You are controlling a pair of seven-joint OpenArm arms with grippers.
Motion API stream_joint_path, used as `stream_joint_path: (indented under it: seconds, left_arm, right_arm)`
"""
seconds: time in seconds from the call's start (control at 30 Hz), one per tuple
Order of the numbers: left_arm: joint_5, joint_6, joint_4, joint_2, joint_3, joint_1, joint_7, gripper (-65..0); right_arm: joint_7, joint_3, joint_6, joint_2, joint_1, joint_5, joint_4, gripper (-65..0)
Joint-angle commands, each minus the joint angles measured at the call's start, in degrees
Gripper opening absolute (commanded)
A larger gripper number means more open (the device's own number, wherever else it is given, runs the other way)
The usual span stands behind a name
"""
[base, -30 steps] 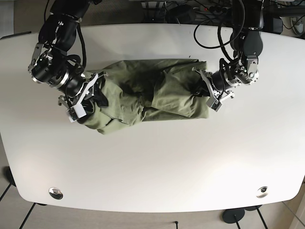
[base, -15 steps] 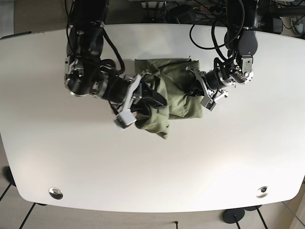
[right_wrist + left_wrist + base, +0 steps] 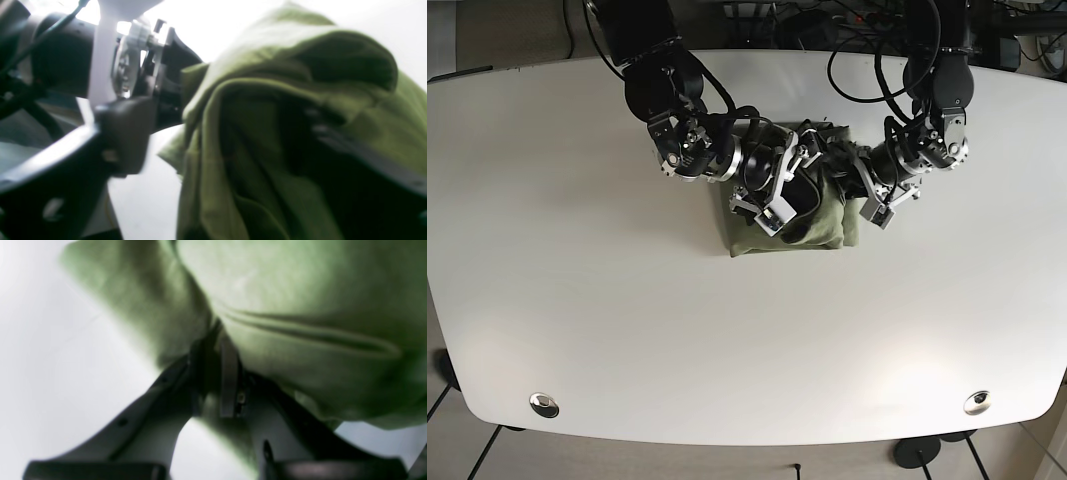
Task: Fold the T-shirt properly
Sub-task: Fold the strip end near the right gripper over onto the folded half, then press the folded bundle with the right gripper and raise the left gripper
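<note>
Item: shirt, olive green, lying as a compact bundle on the white surface, toward its far middle.

Our right hand sits over the bundle's centre with a doubled layer of cloth draped across it; we judge it has carried one side across onto the other to make the fold. In the right wrist view fabric wraps its fingers, opening to let go of the shirt.

Our left hand is at the bundle's opposite edge, which we judge anchors that side. In the left wrist view its fingers meet, nipping the shirt's edge.
</note>
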Motion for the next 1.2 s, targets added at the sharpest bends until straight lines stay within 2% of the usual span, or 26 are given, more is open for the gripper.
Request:
stream_joint_path:
  seconds: [0.03,0.1,0.2,0.27,0.33,0.43,0.5,0.6,0.7,0.73,0.77,0.8,0.83,0.9,0.97,1.0,1.07,1.13,1.17,1.2]
  left_arm:
    - [-0.7,-0.1,4.2,1.3,-5.7,0.0,-1.0,-57.8]
    - [-0.7,-0.2,7.6,2.6,-11.6,1.5,-1.0,-57.6]
    - [-0.7,-0.3,11.8,2.5,-21.1,3.4,-1.0,-57.6]
    - [-0.7,-0.3,12.9,2.5,-27.2,4.4,-1.0,-57.6]
    - [-0.2,-3.3,12.6,0.9,-34.1,4.7,-0.9,-57.5]
    - [-0.6,-4.4,10.5,-2.1,-39.7,7.0,-0.9,-57.5]
    - [-0.2,-4.4,9.4,-3.2,-41.4,7.3,-0.9,-57.5]
    - [-0.6,-4.4,9.3,-3.8,-44.3,9.2,-0.9,-57.5]
    - [-0.6,-4.4,9.4,-3.8,-44.5,10.5,-1.1,-57.5]
    - [-0.6,-4.4,9.4,-3.9,-44.8,10.8,-1.2,-57.5]
    - [-0.6,-4.4,9.9,-3.9,-45.8,10.8,-1.0,-57.5]
    - [-0.3,-4.4,11.6,-3.8,-47.3,10.8,-0.9,-57.5]
    - [-0.2,-4.4,11.9,-3.8,-47.8,10.9,-0.9,-57.5]
    - [-0.2,-4.4,11.2,-4.5,-48.1,10.9,-1.2,-57.5]
    - [-0.6,-4.4,10.7,-5.3,-47.7,11.7,-1.2,-57.5]
    - [-0.6,-4.4,11.1,-5.3,-47.7,11.9,-1.0,-57.5]
    - [-0.3,-4.4,11.4,-5.0,-46.1,11.8,-0.9,-57.5]
    - [-0.6,-4.4,11.9,-5.0,-43.3,12.0,-1.0,-57.5]
    - [-0.6,-4.4,12.2,-4.9,-41.7,12.0,-1.0,-57.5]
    - [-0.3,-4.4,13.1,-4.7,-38.9,12.0,-1.0,-57.5]
  right_arm:
    - [1.2,0.1,0.62,-0.7,0.8,2.2,2.4,-1.1]
    - [0.9,0.1,0.62,-0.1,0.7,5.9,4.9,-2.9]
    - [0.9,0.1,0.62,3.5,0.7,15.3,8.2,-8.2]
    - [0.9,-0.2,0.62,5.9,0.6,19.3,9.5,-12.2]
    - [0.9,-0.3,0.62,8.4,0.0,22.5,9.5,-16.5]
    - [0.9,-0.6,0.53,8.8,-1.8,19.0,8.5,-17.8]
    - [0.9,-2.9,0.53,7.3,-2.1,15.2,5.8,-18.2]
    - [1.2,-7.2,0.53,0.8,-1.0,9.3,-0.9,-18.2]
    - [1.3,-11.3,0.53,-6.9,2.2,3.2,-6.5,-18.2]
    - [1.4,-12.2,0.53,-7.5,3.2,2.1,-7.7,-18.2]
    - [1.9,-13.9,0.53,-7.5,4.4,2.2,-7.9,-18.2]
    - [3.9,-17.2,0.36,-7.5,6.3,5.1,-7.0,-18.2]
    - [4.3,-17.3,-0.87,-7.5,7.6,7.4,-6.9,-18.2]
    - [4.3,-17.3,-5.09,-7.4,9.4,11.2,-7.1,-18.2]
    - [4.3,-17.3,-8.08,-5.4,9.8,13.9,-6.3,-18.2]
    - [4.3,-17.3,-9.40,-2.6,9.8,16.0,-4.0,-18.2]
    - [4.6,-17.3,-10.81,1.6,9.6,19.4,-2.0,-18.2]
    - [4.8,-17.3,-12.04,4.4,9.3,21.6,-1.4,-18.4]
    - [5.4,-17.0,-12.48,5.8,8.6,22.4,-0.6,-18.4]
    - [7.9,-14.9,-12.74,8.4,7.0,23.3,1.0,-18.4]
